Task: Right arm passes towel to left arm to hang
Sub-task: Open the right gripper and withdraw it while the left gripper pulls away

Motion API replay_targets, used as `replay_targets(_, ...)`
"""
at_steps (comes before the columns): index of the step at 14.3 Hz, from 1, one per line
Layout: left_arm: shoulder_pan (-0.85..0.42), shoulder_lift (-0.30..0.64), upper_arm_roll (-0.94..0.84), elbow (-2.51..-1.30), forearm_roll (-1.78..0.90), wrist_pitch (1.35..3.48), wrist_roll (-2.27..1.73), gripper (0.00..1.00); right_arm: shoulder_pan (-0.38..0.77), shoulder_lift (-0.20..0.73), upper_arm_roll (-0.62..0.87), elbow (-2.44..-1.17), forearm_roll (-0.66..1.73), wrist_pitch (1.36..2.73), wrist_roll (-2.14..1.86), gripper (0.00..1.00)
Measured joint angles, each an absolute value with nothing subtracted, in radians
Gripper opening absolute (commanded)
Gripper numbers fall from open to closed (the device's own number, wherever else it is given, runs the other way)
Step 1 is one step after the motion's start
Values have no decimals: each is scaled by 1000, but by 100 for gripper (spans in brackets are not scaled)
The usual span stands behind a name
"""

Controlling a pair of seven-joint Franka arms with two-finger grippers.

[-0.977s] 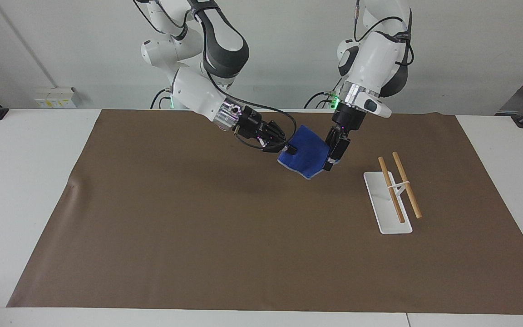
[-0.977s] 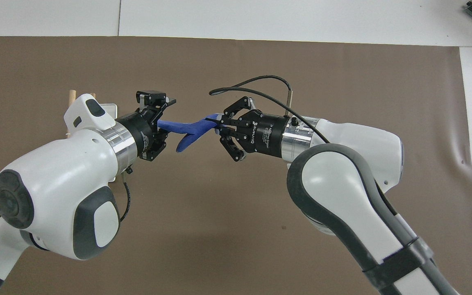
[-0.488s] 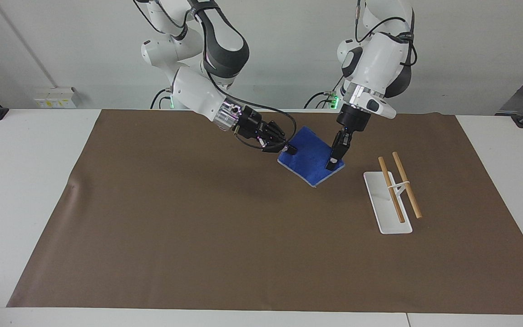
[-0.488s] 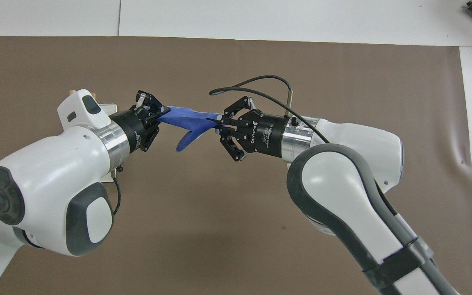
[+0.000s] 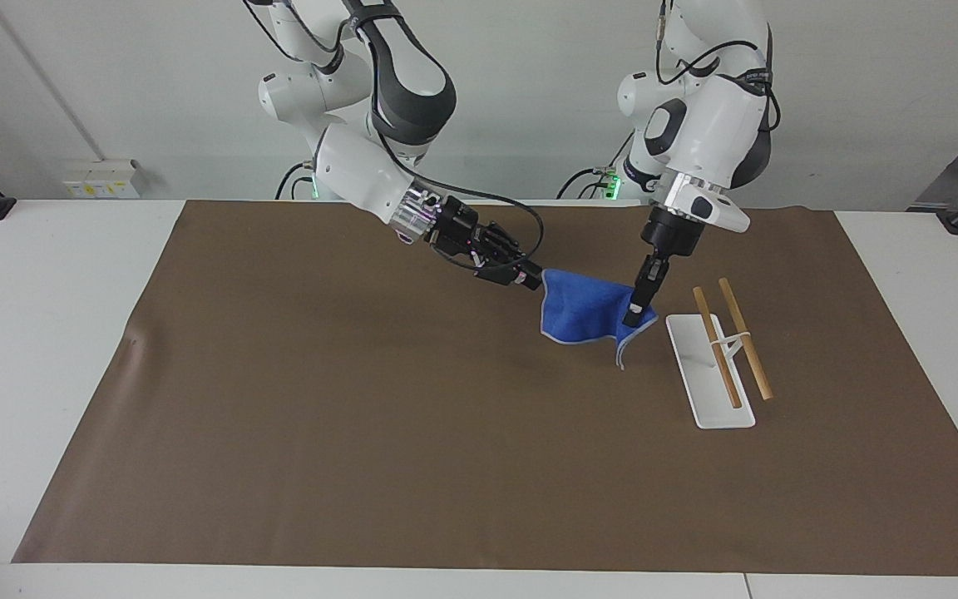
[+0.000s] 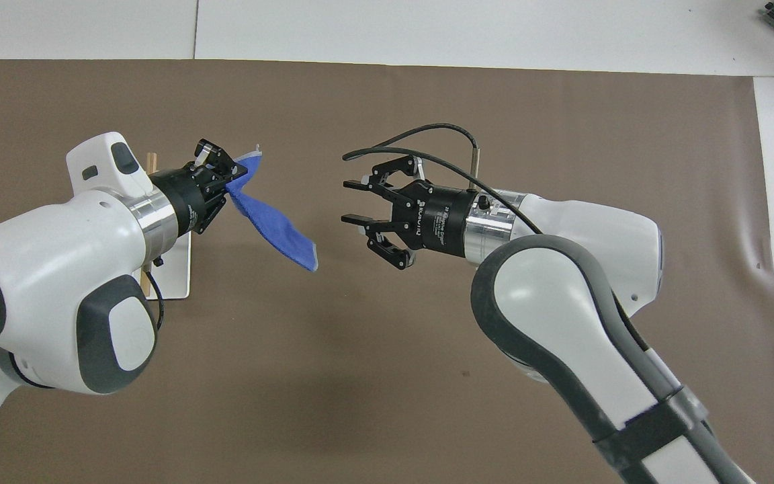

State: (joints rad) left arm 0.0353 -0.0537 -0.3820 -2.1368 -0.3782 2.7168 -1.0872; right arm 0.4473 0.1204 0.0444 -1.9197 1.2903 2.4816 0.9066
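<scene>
Handover state, both views. The towel [image 5: 585, 315] is held off the counter [image 5: 46, 333] by the left gripper [image 5: 636, 312] alone; its jaws are clenched on one upper corner of the cloth, and the rest hangs slack below, over the brown mat [image 5: 362, 433], with a loose lower corner drooping free. In the overhead view the towel [image 6: 267, 222] is seen trailing from the left gripper [image 6: 231, 176] toward the middle of the mat [image 6: 387, 376].

The right gripper [image 5: 529, 279] is seen over the mat just beside the towel's other upper corner. In the overhead view its jaws are spread wide and released, with nothing between them, and a clear gap is seen between the right gripper [image 6: 353, 202] and the cloth's free edge.

The white rack [image 5: 708, 374] with two wooden rods [image 5: 733, 341] is placed on the mat toward the left arm's end of the counter, just beside the hanging towel. No contact between towel and rack is seen
</scene>
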Motion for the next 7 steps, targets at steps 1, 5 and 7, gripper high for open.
replay_targets(1, 37, -50, -362, -2137, -378, 2717, -1073, 0, 442, 120, 44, -1924, 1210, 2481, 882, 100)
replay_targets(5, 41, -30, -293, -2137, -378, 2718, -979, 0, 394, 114, 43, -1930, 709, 2416, 808, 100)
replay_targets(7, 44, -8, -261, -2137, -378, 2720, -926, 0, 356, 113, 43, -1932, 449, 2384, 748, 100)
